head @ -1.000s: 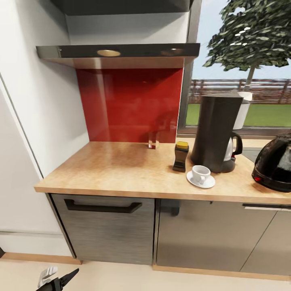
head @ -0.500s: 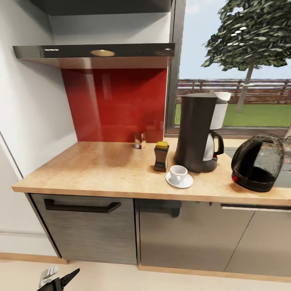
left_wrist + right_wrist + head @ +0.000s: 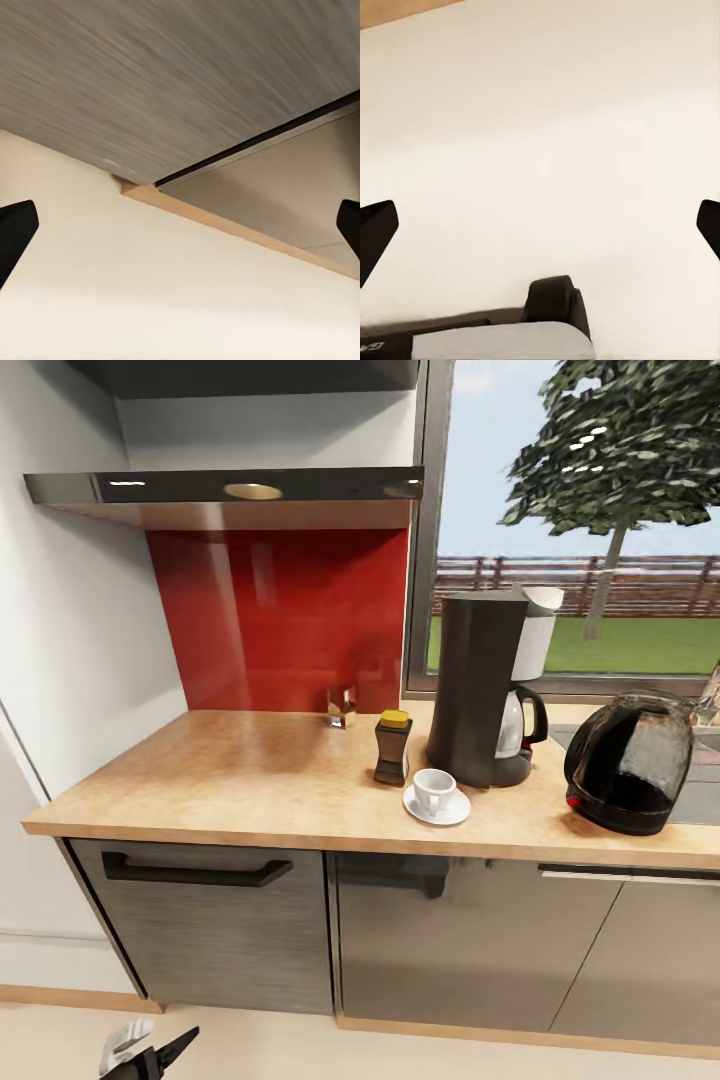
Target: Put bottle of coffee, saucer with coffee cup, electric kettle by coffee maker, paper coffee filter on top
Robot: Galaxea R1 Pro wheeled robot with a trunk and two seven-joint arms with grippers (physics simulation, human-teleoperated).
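VIEW: your head camera has panned right since a second ago, items unmoved | BENCH (image 3: 200, 780): coffee maker (image 3: 480, 690), bottle (image 3: 392, 747), cup (image 3: 434, 791) on saucer (image 3: 437, 810), kettle (image 3: 630, 760) beside it | FINGERS: both pairs spread, empty | STATUS: station looks complete; verify filter (image 3: 540, 598).

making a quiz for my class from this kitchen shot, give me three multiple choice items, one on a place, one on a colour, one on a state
1. Where does the coffee cup stand?
A. on the saucer
B. on top of the coffee maker
C. inside the electric kettle

2. What colour is the cap of the bottle of coffee?
A. blue
B. yellow
C. white

3. How are the fingers of the left end effector?
A. clamped on the cup
B. shut on nothing
C. spread wide apart, nothing between them

Answers:
1 A, the white cup sits on the white saucer in front of the coffee maker.
2 B, a yellow cap tops the dark bottle.
3 C, in the left wrist view the two dark fingertips lie at opposite edges.
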